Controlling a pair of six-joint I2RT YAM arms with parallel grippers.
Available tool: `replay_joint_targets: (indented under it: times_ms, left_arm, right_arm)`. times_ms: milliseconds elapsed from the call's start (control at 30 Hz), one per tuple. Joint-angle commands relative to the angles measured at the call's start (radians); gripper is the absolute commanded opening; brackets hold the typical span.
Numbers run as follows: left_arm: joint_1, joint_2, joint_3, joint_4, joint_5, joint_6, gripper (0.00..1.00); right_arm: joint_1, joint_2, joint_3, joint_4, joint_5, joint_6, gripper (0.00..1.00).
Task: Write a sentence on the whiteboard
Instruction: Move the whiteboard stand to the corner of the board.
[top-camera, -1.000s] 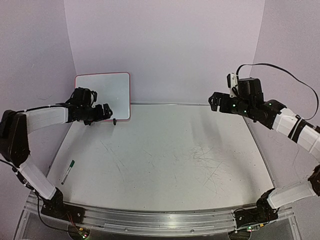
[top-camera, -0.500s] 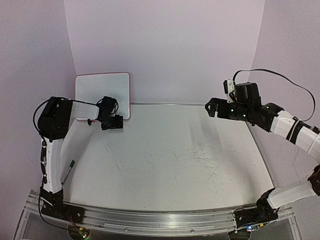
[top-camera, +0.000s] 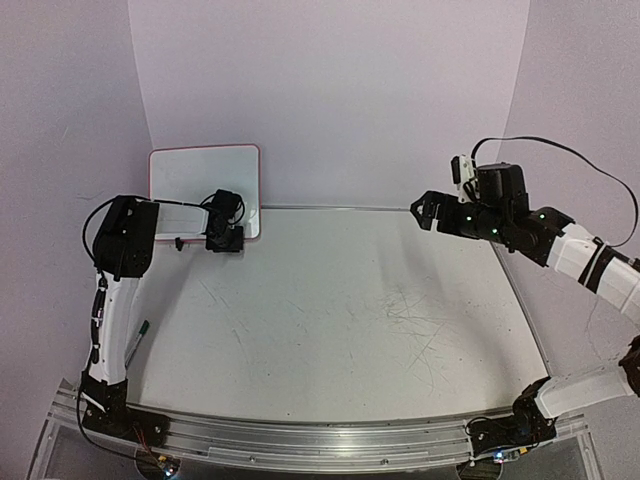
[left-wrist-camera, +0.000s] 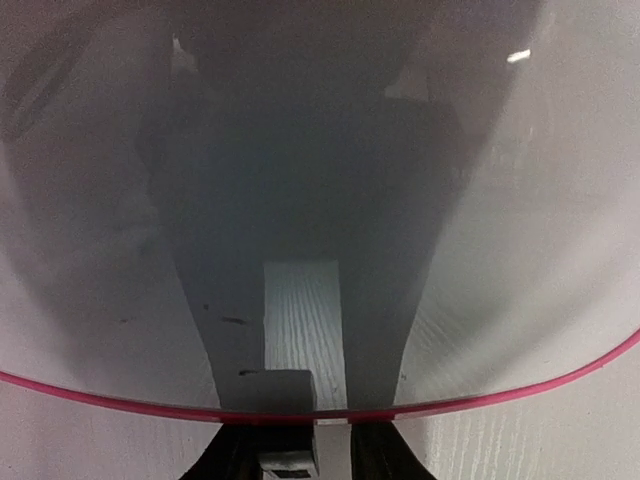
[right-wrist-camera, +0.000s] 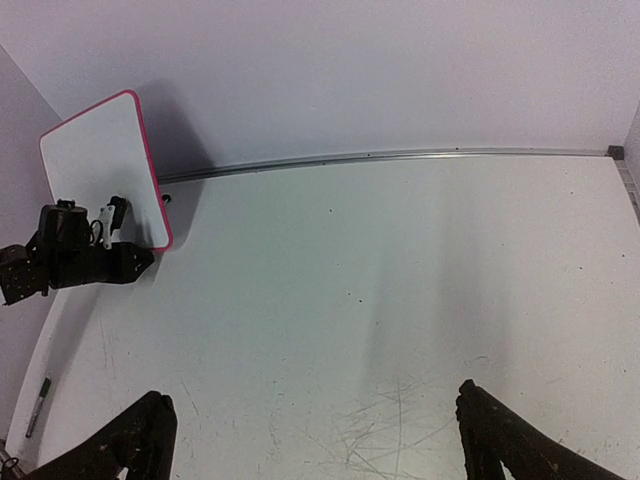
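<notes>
Since a second ago the left arm (top-camera: 120, 260) has been folded up, elbow raised, and the left gripper (top-camera: 226, 240) has been brought in against the lower right part of the whiteboard (top-camera: 190, 175), its jaws drawn in from wide to a narrow gap. The right gripper (top-camera: 424, 210) has barely been shifted. The whiteboard is stood at the far left corner of the table (top-camera: 350, 320), leaned back against the back wall (top-camera: 330, 90). In the left wrist view the board's pink-red lower edge is seen running just above the fingertips, and the gripper's own dark reflection is spread over the glossy face. The left jaws are seen partly drawn together at that edge. Whether the frame is actually pinched cannot be told. The right gripper is held in the air over the far right side of the table, well apart from the board, fingers spread wide and nothing between them. A marker (top-camera: 137, 341) is left lying flat near the left edge of the table, beside the left arm's lower link, touched by neither gripper.
</notes>
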Motion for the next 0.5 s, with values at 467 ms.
replay_joint_targets:
  times_ms: [467]
  left_arm:
    - [-0.133, -0.032, -0.091, 0.004, -0.127, -0.096, 0.0]
  right_arm:
    - [0.025, 0.006, -0.055, 0.07, -0.007, 0.03, 0.98]
